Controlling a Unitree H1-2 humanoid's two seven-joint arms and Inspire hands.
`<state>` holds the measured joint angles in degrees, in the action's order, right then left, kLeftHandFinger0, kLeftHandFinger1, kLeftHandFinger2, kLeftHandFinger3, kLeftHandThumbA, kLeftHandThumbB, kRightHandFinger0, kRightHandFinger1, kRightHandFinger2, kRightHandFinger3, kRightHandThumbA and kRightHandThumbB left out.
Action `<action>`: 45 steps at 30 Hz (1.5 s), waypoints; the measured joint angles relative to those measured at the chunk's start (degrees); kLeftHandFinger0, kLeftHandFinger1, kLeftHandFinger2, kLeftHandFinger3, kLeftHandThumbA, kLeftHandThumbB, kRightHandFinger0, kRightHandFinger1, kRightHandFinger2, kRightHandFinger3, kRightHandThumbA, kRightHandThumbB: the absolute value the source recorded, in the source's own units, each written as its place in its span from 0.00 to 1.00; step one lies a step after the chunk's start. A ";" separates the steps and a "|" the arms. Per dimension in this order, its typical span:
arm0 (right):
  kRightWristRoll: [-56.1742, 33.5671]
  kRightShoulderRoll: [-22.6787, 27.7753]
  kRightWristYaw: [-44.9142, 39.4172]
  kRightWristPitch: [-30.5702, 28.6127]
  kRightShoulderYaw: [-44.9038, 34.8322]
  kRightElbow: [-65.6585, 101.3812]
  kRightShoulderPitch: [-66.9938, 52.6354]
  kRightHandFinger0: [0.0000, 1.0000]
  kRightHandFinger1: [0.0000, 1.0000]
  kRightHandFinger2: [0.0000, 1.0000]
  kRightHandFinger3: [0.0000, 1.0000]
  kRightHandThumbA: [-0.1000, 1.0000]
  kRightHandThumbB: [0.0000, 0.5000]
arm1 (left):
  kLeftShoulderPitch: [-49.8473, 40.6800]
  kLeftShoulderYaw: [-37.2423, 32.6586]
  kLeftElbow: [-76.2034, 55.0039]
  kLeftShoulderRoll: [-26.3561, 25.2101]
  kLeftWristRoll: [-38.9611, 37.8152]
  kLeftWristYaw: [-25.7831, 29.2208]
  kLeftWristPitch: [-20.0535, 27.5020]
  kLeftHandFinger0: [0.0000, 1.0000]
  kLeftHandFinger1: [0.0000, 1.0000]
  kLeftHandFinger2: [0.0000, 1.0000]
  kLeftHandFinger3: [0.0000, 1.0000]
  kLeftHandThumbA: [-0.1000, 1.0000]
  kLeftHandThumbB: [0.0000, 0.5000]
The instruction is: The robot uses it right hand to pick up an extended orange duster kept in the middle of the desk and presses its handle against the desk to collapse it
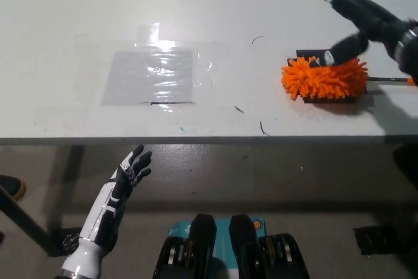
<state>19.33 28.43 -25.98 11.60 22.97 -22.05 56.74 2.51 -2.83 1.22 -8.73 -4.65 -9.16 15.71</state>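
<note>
The orange duster (324, 78) lies on the white desk (215, 24) at the right, its fluffy head on a black tape patch and its thin handle (390, 80) running off toward the right edge. My black right hand (356, 21) hovers open above and behind the duster head, fingers spread and pointing left, one finger reaching down near the head's top edge. It holds nothing. My white left hand (127, 174) hangs open below the desk's front edge at the lower left.
A clear plastic sheet (151, 75) is taped to the desk left of centre. Small dark marks (261, 127) dot the surface near the front edge. A dark floor and a table leg (26, 223) show under the desk.
</note>
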 measured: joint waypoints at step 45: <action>8.84 -11.47 -3.43 -6.96 11.55 -52.49 20.07 1.00 1.00 1.00 1.00 1.00 0.91 | 0.82 0.01 0.22 -0.22 0.38 -0.03 0.00 1.00 1.00 1.00 1.00 1.00 0.13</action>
<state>28.17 16.96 -29.41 4.64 34.52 -74.54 76.80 3.33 -2.83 1.44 -8.94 -4.27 -9.19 15.71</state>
